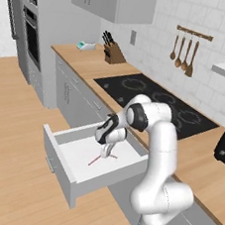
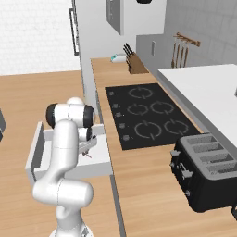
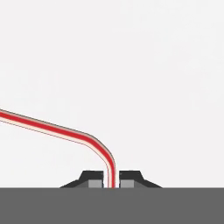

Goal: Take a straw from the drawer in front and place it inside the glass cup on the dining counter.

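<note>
I see straw red with pale cream edge stripes, running from my 9 o'clock in hand view. Gripper fingertips dark, grey pads. Drawer pale grey outside, white inside. Cooktop black with faint grey burner rings, at 1 o'clock. Counter light wood. Toaster black. Wall tiles white.
</note>
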### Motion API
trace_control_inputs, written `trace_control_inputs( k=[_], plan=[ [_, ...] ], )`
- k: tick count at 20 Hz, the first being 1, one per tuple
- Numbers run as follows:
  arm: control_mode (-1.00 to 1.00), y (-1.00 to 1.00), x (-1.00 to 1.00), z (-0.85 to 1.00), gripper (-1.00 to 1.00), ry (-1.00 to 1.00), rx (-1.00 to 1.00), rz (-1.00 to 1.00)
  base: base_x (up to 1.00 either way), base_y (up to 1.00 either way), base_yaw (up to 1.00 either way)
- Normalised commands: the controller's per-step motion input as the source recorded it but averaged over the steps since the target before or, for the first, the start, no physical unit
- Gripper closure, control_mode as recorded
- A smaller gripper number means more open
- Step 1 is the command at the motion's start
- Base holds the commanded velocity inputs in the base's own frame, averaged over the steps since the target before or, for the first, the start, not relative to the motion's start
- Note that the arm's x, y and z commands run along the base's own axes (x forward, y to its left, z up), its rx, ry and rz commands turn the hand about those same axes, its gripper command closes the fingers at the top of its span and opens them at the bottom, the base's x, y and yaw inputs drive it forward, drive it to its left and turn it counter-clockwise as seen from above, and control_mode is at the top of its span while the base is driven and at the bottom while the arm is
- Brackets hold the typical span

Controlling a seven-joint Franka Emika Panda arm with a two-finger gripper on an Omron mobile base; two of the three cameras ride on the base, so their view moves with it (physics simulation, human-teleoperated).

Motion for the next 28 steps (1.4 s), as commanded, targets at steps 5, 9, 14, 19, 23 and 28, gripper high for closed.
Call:
trace_control_inputs(
  k=[5, 9, 14, 19, 23, 28],
  plan=[
    [-1.0, 0.08, -0.41, 0.7, 1.0, -0.11, 0.0, 0.0, 0.0, 0.0, 0.0],
    [-1.0, 0.05, -0.01, 1.0, 1.0, -0.16, 0.01, 0.0, 0.0, 0.0, 0.0],
    [-1.0, 0.06, 0.05, 1.0, 1.0, -0.07, 0.03, -0.01, 0.0, 0.0, 0.0],
    [-1.0, 0.01, 0.0, 1.0, 1.0, 0.0, 0.04, -0.05, 0.0, 0.0, 0.0],
    [-1.0, 0.0, -0.04, 1.0, 1.0, 0.0, 0.02, -0.06, 0.0, 0.0, 0.0],
    [-1.0, -0.02, -0.38, 1.0, 1.0, 0.0, 0.0, -0.09, 0.0, 0.0, 0.0]
  ],
)
